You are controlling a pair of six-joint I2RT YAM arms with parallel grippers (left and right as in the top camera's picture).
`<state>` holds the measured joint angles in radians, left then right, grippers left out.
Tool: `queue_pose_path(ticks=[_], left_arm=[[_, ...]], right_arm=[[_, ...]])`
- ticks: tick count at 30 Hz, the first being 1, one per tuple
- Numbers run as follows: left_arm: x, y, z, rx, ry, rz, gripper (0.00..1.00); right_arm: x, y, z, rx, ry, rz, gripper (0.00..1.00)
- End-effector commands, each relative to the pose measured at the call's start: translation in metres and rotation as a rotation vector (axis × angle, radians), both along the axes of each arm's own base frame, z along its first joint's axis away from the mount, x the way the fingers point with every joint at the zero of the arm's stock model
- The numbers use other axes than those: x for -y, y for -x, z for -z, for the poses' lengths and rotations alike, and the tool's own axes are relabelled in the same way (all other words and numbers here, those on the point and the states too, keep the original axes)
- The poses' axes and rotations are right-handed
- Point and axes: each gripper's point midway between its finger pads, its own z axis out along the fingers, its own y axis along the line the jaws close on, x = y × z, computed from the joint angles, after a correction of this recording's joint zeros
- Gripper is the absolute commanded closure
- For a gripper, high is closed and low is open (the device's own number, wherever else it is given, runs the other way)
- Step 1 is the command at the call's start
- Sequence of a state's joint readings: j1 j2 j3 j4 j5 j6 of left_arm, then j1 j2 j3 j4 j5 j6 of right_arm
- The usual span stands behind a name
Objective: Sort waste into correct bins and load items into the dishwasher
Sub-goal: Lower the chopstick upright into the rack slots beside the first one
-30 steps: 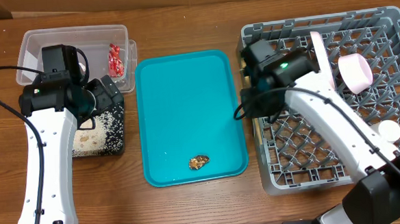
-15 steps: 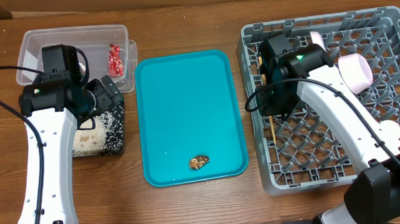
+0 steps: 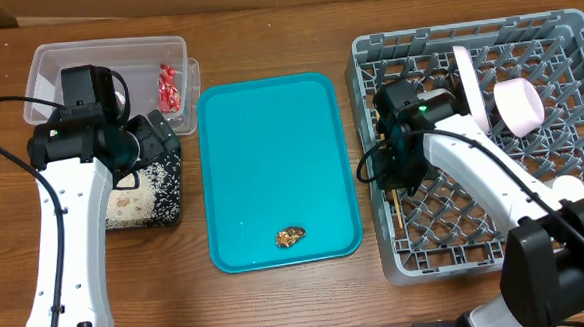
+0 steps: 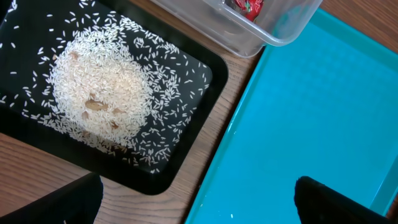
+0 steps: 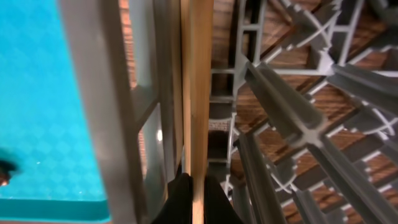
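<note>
My right gripper (image 3: 397, 178) is shut on a thin wooden chopstick (image 5: 198, 93), low inside the grey dish rack (image 3: 565, 29) just behind its left wall (image 5: 106, 93). The stick's end (image 3: 399, 214) pokes out toward the front. In the rack stand a white plate (image 3: 466, 79) on edge, a pink cup (image 3: 519, 106) and a white bowl (image 3: 569, 189). My left gripper (image 4: 199, 208) is open and empty above the corner of the black tray (image 4: 199, 74), which holds a heap of rice (image 4: 99, 93). The clear tub (image 3: 47, 66) contains a red wrapper (image 3: 168, 86). A brown food scrap (image 3: 292, 237) lies on the teal tray (image 3: 270, 135).
The teal tray (image 4: 323, 112) fills the middle of the table between the bins and the rack. The left arm (image 3: 70, 225) rises over the black tray and hides part of the tub. The rack's lattice ribs (image 5: 298, 118) crowd close around the chopstick.
My right gripper has travelled toward the front along the rack's left wall with the chopstick and come lower into the rack. The left arm has stayed still.
</note>
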<state>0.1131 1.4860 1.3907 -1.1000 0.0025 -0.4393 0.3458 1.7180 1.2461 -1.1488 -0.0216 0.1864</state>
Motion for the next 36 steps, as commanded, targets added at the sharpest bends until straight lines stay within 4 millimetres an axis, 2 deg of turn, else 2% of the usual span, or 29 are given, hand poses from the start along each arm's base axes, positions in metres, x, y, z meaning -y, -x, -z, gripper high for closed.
queue_pose_path(ticks=[1, 6, 9, 17, 22, 27, 30, 36], left_arm=[[-0.003, -0.002, -0.013, 0.038, -0.012, -0.017, 0.0], [-0.003, -0.002, -0.013, 0.038, -0.012, -0.017, 0.0], [-0.003, -0.002, -0.013, 0.038, -0.012, -0.017, 0.0], [-0.003, -0.002, -0.013, 0.038, -0.012, -0.017, 0.0], [-0.003, -0.002, -0.013, 0.038, -0.012, -0.017, 0.0], [-0.003, -0.002, -0.013, 0.038, -0.012, -0.017, 0.0], [-0.003, -0.002, -0.013, 0.038, -0.012, -0.017, 0.0], [-0.003, -0.002, -0.013, 0.038, -0.012, -0.017, 0.0]], right_arm=[[0.001, 0.0, 0.005, 0.001, 0.005, -0.001, 0.96], [0.001, -0.001, 0.005, 0.006, 0.003, -0.001, 0.95], [0.001, -0.001, 0.005, 0.006, 0.003, -0.001, 0.76], [0.001, -0.001, 0.005, 0.006, 0.003, -0.001, 0.74], [0.001, 0.001, 0.005, 0.0, 0.005, -0.001, 0.64], [0.001, 0.004, 0.002, -0.011, 0.001, 0.0, 0.64], [-0.001, -0.001, -0.011, 0.009, -0.006, -0.001, 0.64], [-0.009, -0.025, -0.064, 0.119, -0.045, -0.001, 0.63]])
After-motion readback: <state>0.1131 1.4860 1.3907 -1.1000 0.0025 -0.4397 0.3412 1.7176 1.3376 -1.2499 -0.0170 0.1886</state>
